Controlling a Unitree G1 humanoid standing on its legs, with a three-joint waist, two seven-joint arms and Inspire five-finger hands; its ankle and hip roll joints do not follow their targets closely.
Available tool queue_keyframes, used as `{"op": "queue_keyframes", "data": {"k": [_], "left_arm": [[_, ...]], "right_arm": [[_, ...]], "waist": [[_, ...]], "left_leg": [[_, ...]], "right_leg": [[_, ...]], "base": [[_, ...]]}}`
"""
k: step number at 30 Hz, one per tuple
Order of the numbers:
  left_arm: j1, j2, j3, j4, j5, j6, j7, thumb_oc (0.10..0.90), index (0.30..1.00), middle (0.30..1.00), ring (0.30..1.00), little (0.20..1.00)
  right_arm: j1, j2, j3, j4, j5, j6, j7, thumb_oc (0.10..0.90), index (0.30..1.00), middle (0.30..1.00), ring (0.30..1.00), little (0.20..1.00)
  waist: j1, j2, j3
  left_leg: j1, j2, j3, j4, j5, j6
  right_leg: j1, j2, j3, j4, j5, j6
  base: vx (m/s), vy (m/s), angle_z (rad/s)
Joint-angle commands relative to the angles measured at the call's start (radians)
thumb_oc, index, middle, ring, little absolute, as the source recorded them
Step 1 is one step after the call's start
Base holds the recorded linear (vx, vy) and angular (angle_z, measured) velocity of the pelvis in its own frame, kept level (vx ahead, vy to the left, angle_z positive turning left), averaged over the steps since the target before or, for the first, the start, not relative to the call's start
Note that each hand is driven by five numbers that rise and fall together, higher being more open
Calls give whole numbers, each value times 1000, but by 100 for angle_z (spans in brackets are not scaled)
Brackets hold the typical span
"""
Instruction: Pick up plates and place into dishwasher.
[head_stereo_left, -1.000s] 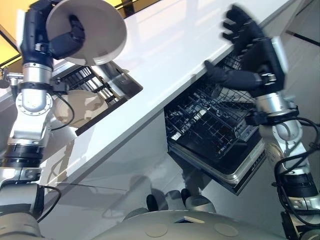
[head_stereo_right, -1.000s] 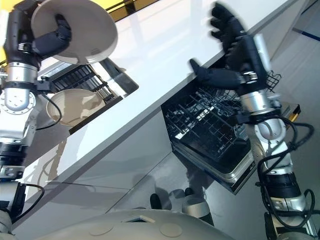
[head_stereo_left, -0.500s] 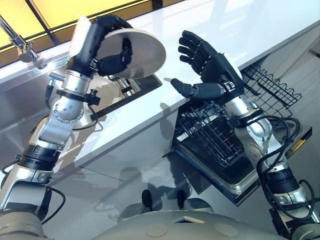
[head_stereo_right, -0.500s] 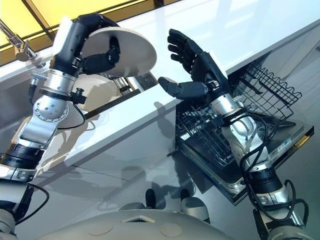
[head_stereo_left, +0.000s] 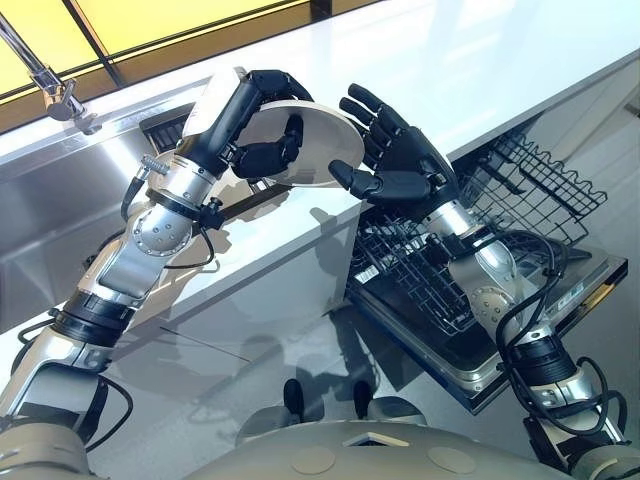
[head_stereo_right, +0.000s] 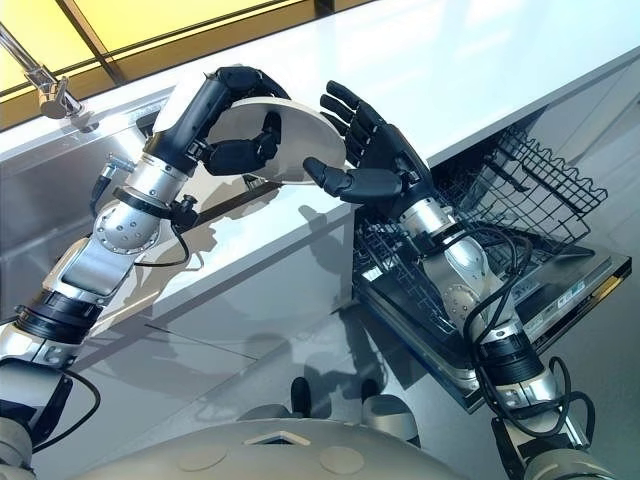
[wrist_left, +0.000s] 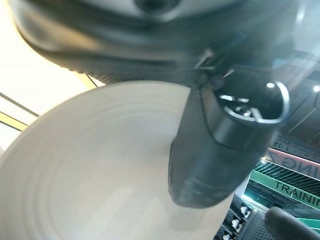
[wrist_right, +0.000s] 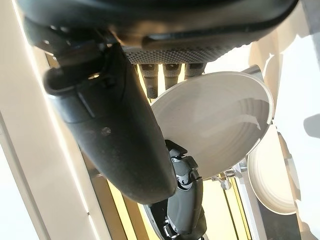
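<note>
A white ribbed plate (head_stereo_left: 322, 148) is held up over the counter's front edge, beside the sink. My left hand (head_stereo_left: 268, 152) is shut on it, thumb pressed on its inner face, fingers curled over the rim. My right hand (head_stereo_left: 405, 168) is open with its fingers spread, right at the plate's far rim; I cannot tell if it touches. The right wrist view shows the plate (wrist_right: 215, 125) past the right thumb. Below the right arm, the dishwasher's black wire rack (head_stereo_left: 430, 280) is pulled out.
A second white plate (wrist_right: 272, 180) lies in the steel sink (head_stereo_left: 60, 210), with the faucet (head_stereo_left: 45, 85) behind. The white counter (head_stereo_left: 460, 70) runs along the back. The dishwasher door (head_stereo_left: 560, 310) lies open, with an upper wire basket (head_stereo_left: 540, 180) above it.
My left hand has brought the plate down and to the right, toward the right hand. The right hand has closed in on the plate's rim, still open. The camera has also shifted.
</note>
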Motion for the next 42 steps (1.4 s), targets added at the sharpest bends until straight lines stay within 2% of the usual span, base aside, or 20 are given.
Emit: {"op": "queue_keyframes", "data": {"k": [1, 2, 10, 20, 24, 28, 29, 34, 37, 42], "left_arm": [[-151, -57, -24, -90, -93, -92, -11, 100, 300, 300, 300, 200], [-147, -63, -24, -98, -102, -91, -23, 100, 300, 300, 300, 200], [-128, -98, -33, -130, -160, -81, -83, 100, 300, 300, 300, 200], [-118, -157, -68, -148, -318, -40, -206, 100, 300, 300, 300, 200], [-126, -164, -79, -153, -305, -47, -209, 100, 300, 300, 300, 200], [-140, -137, -71, -176, -248, -36, -171, 100, 300, 300, 300, 200], [-142, -130, -69, -178, -245, -18, -167, 800, 900, 900, 900, 900], [-126, -120, -42, -172, -341, 34, -175, 800, 900, 900, 900, 900], [-106, -139, -25, -158, -392, 92, -189, 800, 900, 900, 900, 900], [-84, -147, 9, -135, -386, 122, -181, 800, 900, 900, 900, 900]], "right_arm": [[-163, 74, 67, -59, 14, -73, 34, 385, 545, 545, 545, 485], [-162, 75, 68, -59, 16, -73, 33, 100, 300, 300, 300, 200], [-173, 89, 78, -47, 7, -70, 27, 100, 300, 300, 300, 200], [-179, 111, 83, -30, 4, -87, -11, 100, 300, 300, 300, 200], [-178, 113, 85, -13, -38, -78, -16, 100, 300, 300, 300, 200], [-179, 75, 79, -9, -82, -58, -22, 100, 300, 300, 300, 200], [-178, 66, 76, -8, -81, -58, -17, 100, 300, 300, 300, 200], [-179, 28, 42, -21, -143, -101, -54, 100, 300, 300, 300, 200], [-209, 11, 1, -31, -240, -167, -154, 100, 300, 300, 300, 200], [-236, -5, -71, -48, -310, -204, -251, 100, 300, 300, 300, 200]], "waist": [[19, -12, -98], [20, -12, -98], [28, -13, -93], [27, -14, -91], [23, -13, -91], [18, -13, -89], [17, -13, -88], [18, -12, -83], [20, -11, -80], [20, -5, -79]], "left_leg": [[36, -10, 16, 2, -102, 12], [37, -10, 15, 2, -102, 12], [39, -7, 7, 2, -102, 13], [39, -4, -2, 2, -100, 13], [38, -3, -3, 2, -100, 13], [37, -1, 0, 2, -100, 12], [38, 0, 0, 2, -100, 12], [39, 2, -1, 2, -98, 8], [38, 3, -4, 2, -98, 8], [31, 3, -5, 2, -91, 9]], "right_leg": [[-49, 32, -30, 93, -57, 28], [-48, 32, -30, 93, -58, 28], [-43, 33, -34, 94, -61, 27], [-41, 34, -29, 89, -58, 27], [-40, 35, -26, 86, -56, 27], [-39, 35, -20, 82, -54, 28], [-38, 36, -20, 81, -54, 28], [-35, 36, -23, 80, -55, 26], [-35, 37, -23, 80, -56, 25], [-45, 38, -23, 85, -51, 22]], "base": [[0, 0, 0], [0, 0, 0], [1, -6, 3], [-3, -6, 2], [0, 0, 0], [0, 0, 0], [0, 0, 0], [0, 0, 0], [0, 0, 0], [-24, -4, 0]]}}
